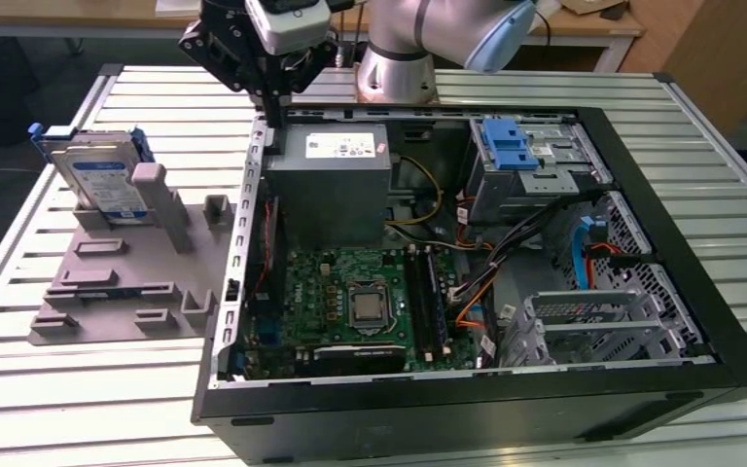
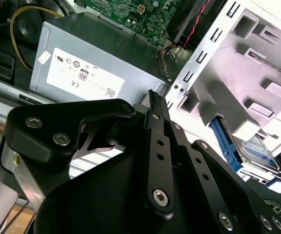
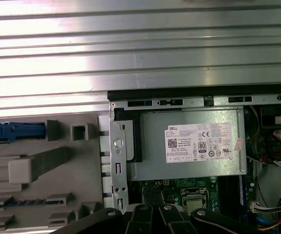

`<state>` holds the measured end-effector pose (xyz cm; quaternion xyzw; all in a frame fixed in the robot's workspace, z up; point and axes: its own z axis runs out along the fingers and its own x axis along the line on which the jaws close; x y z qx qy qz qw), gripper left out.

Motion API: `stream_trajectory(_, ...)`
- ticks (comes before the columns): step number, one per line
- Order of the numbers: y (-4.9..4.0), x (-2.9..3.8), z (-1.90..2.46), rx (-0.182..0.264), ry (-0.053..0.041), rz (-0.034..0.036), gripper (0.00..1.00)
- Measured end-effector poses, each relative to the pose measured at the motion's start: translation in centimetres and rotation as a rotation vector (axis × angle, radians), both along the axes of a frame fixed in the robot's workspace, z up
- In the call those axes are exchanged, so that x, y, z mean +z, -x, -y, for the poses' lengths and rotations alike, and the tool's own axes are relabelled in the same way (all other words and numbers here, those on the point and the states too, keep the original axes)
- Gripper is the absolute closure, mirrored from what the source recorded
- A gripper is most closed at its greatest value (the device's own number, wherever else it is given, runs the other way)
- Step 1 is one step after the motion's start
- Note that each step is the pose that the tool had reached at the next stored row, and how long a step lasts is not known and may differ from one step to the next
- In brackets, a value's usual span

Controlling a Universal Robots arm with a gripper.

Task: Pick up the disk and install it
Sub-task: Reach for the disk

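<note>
The disk [image 1: 96,179] is a silver drive with a white-and-blue label in a blue bracket. It stands on edge at the far end of a grey holder plate [image 1: 114,287], on the exterior view's left. In the second wrist view the disk [image 2: 255,149] sits behind a grey post; in the first wrist view its blue bracket edge [image 3: 14,131] shows. My gripper [image 1: 273,114] hangs above the open computer case's back left corner, to the right of the disk and apart from it. Its black fingers [image 2: 153,100] are shut with nothing between them.
The open computer case [image 1: 685,292] lies on the slatted metal table [image 1: 75,389]. Inside are a grey power-supply box [image 1: 335,185], a green motherboard [image 1: 347,302] and a drive cage with a blue latch [image 1: 525,154]. Cables run between them. The holder plate carries several upright posts.
</note>
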<state>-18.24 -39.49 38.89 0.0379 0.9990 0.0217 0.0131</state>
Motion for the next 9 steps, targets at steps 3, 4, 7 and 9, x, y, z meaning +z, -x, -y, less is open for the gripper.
stream_trajectory(3, 0.16, -0.01, 0.0, 0.0, 0.0, 0.0, 0.89)
stream_trajectory(4, 0.23, 0.0, 0.0, 0.0, 0.0001, -0.0001, 0.89)
stream_trajectory(7, 0.48, -0.01, 0.0, 0.0, 0.0, 0.0, 0.89)
stream_trajectory(9, 0.61, -0.02, -0.01, 0.0, 0.0, 0.0001, 0.89)
